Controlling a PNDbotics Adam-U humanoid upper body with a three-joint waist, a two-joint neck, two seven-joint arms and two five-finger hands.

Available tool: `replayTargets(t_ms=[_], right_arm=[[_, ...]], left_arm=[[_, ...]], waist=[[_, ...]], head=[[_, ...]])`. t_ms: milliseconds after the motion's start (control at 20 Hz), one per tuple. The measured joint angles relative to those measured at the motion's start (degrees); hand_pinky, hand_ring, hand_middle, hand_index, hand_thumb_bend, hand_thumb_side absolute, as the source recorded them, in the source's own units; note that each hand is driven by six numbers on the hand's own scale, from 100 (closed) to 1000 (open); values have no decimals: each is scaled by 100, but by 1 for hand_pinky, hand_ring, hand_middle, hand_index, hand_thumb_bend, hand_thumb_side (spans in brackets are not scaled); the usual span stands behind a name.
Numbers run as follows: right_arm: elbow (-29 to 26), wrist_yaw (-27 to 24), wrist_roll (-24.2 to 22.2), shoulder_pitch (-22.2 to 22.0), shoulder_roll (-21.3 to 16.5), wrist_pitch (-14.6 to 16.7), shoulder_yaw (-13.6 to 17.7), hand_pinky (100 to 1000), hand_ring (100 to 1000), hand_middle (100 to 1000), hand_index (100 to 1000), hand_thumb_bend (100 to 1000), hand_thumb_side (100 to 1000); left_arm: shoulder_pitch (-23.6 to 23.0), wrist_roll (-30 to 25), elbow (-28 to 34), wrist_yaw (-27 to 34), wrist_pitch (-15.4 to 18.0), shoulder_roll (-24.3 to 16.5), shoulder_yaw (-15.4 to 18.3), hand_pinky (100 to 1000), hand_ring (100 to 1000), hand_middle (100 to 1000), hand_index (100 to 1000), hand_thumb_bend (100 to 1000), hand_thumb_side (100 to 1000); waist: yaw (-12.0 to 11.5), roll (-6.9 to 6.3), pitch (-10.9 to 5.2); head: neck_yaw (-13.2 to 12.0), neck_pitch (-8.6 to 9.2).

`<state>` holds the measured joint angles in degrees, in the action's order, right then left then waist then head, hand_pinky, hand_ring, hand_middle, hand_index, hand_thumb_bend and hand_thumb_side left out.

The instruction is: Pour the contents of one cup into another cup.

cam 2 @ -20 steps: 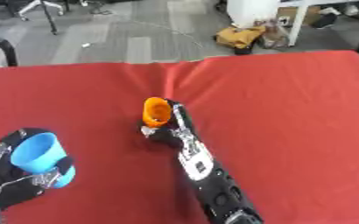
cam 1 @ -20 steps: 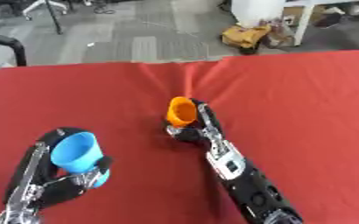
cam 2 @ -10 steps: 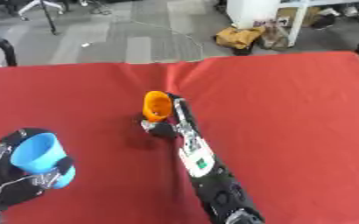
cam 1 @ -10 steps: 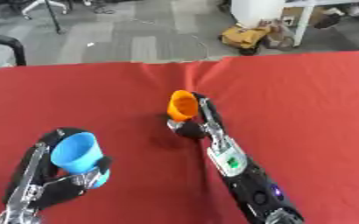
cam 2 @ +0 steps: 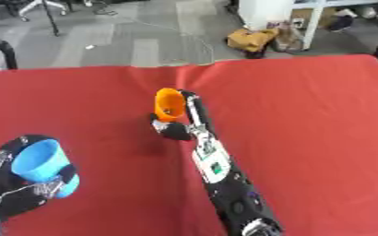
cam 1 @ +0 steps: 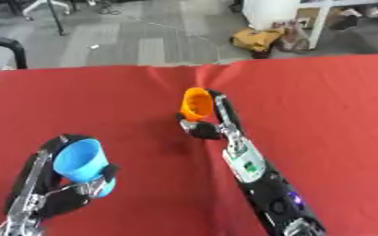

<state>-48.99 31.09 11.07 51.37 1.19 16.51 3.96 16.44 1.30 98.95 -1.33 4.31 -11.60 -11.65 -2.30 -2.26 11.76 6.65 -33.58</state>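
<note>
An orange cup (cam 1: 195,104) is held above the red tablecloth near the middle, tipped so its mouth faces up and towards me. My right hand (cam 1: 211,123) is shut on it, fingers along its right side and thumb below. A blue cup (cam 1: 81,162) sits in my left hand (cam 1: 56,198) at the lower left, mouth up and leaning a little left, with the fingers curled round it. The two cups are well apart. I cannot see inside either cup clearly.
The red cloth (cam 1: 321,106) covers the whole table, with a crease running back from the orange cup. Beyond the far edge lie a grey floor, chair legs (cam 1: 45,9), a white cabinet (cam 1: 269,11) and a brown bag (cam 1: 256,39).
My right hand has lifted the orange cup slightly and carried it a little farther from me. The left hand with the blue cup has stayed put.
</note>
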Motion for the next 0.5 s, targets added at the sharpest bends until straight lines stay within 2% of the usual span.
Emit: replayTargets(t_ms=[150,500], right_arm=[[-275,-37,-103,-10,-48,6,-57,664,498,348,394,126,100],[-855,-240,-208,-55,-113,-89,-175,601,409,220,282,174,100]], left_arm=[[-12,1,-18,0,1,0,12,396,404,478,632,529,100],[-24,2,-32,-2,2,-2,28,397,404,479,632,527,100]], waist=[[13,13,5],[24,31,9]], head=[[0,1],[2,39]])
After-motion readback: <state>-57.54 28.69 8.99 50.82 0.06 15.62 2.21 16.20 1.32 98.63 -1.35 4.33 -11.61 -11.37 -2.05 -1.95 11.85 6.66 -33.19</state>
